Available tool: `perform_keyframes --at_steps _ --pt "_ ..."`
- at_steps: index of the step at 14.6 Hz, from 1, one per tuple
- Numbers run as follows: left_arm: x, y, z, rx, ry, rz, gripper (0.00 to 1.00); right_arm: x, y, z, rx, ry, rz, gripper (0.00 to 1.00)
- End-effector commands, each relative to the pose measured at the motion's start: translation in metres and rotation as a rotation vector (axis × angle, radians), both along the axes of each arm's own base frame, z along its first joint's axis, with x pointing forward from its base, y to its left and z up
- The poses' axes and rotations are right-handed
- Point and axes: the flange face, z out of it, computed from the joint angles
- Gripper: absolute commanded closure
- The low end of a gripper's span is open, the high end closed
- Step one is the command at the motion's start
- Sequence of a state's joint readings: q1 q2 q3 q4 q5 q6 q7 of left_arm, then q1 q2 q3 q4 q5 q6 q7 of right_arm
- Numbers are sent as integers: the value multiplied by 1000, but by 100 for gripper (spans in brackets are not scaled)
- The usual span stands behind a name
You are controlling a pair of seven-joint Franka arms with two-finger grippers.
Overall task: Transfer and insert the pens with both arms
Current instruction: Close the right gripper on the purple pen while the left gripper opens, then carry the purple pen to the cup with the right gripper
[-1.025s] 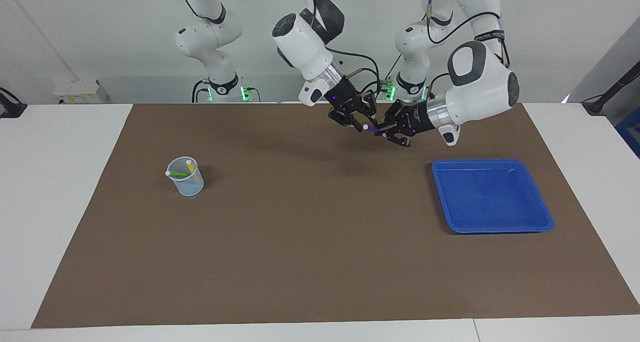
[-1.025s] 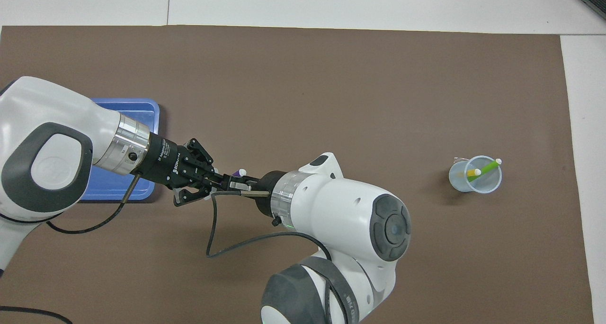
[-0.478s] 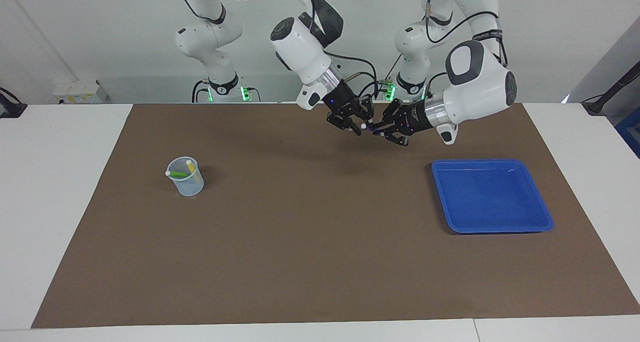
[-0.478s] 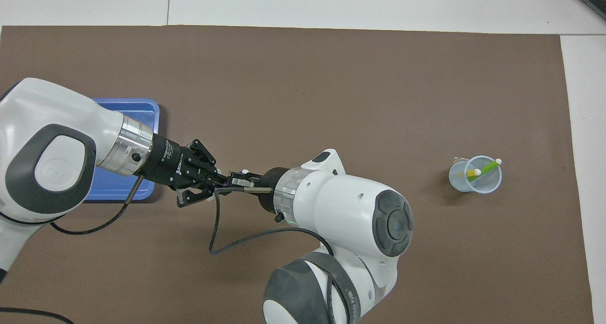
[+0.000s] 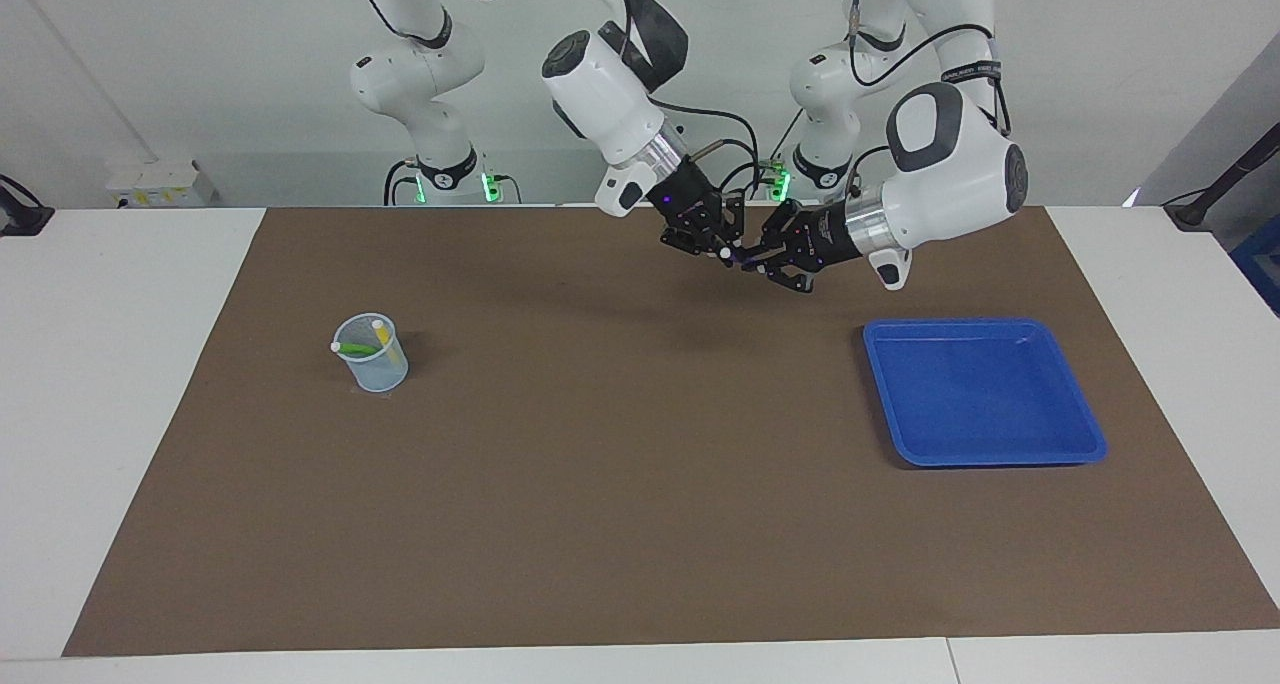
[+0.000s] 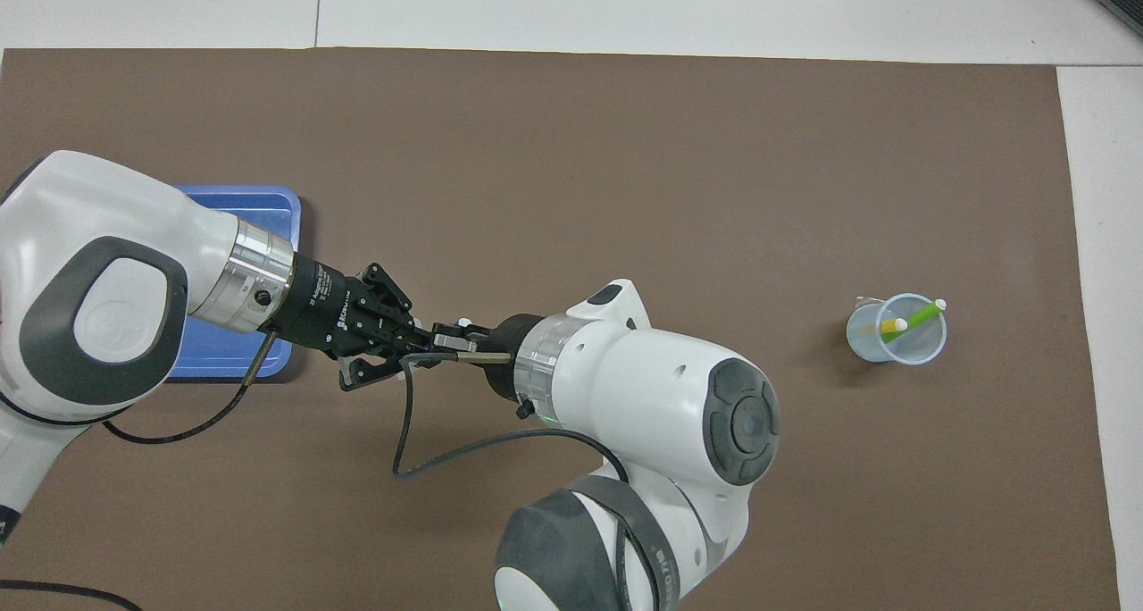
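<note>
1. Two pens already stand in the clear plastic cup (image 5: 372, 354) toward the right arm's end of the brown mat (image 5: 620, 524): the green pen (image 5: 352, 347) and the yellow pen (image 5: 386, 345), both leaning with their pale caps above the rim.
2. One pen is left, the purple pen (image 5: 737, 257), held up in the air over the mat between the two arms, near the robots' edge.
3. Left gripper (image 5: 770, 262) is clenched on the purple pen, gripping its end toward the blue tray (image 5: 985, 392).
4. Right gripper (image 5: 722, 248) is clamped on the same pen at its white-capped end, so both arms grasp it at once; the handover looks to be at its midpoint.
5. Blue tray holds no pens, so by my reading nothing is left to fetch from it.
6. Remaining, as I judge it: the left gripper lets go, the right arm carries the purple pen to the cup and drops it in beside the other two.
</note>
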State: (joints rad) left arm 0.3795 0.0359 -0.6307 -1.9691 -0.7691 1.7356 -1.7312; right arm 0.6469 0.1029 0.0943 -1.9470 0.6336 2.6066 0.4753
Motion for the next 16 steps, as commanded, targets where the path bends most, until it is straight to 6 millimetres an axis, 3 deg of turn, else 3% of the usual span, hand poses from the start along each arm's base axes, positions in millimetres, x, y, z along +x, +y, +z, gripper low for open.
perform_keyframes --at_steps 1,2,5,7,11,14,16 --pt "-8 -7 9 11 -28 17 46 5 -9 -12 -12 4 -2 100" --pt "-9 -8 12 14 -42 14 0 5 -9 -13 -14 7 0 100" --pt "-11 -8 17 19 -56 15 0 6 -13 -15 -24 23 7 100" --pt "-9 -5 17 23 -62 18 0 15 -29 -19 -63 21 60 100" --pt "-6 11 13 21 -109 -14 0 49 -88 -19 -254 19 207 100" --pt "-8 39 3 16 -210 -133 0 66 -128 4 -400 35 315 100" --pt "-14 71 -9 -4 -283 -200 0 77 -164 23 -511 49 407 100"
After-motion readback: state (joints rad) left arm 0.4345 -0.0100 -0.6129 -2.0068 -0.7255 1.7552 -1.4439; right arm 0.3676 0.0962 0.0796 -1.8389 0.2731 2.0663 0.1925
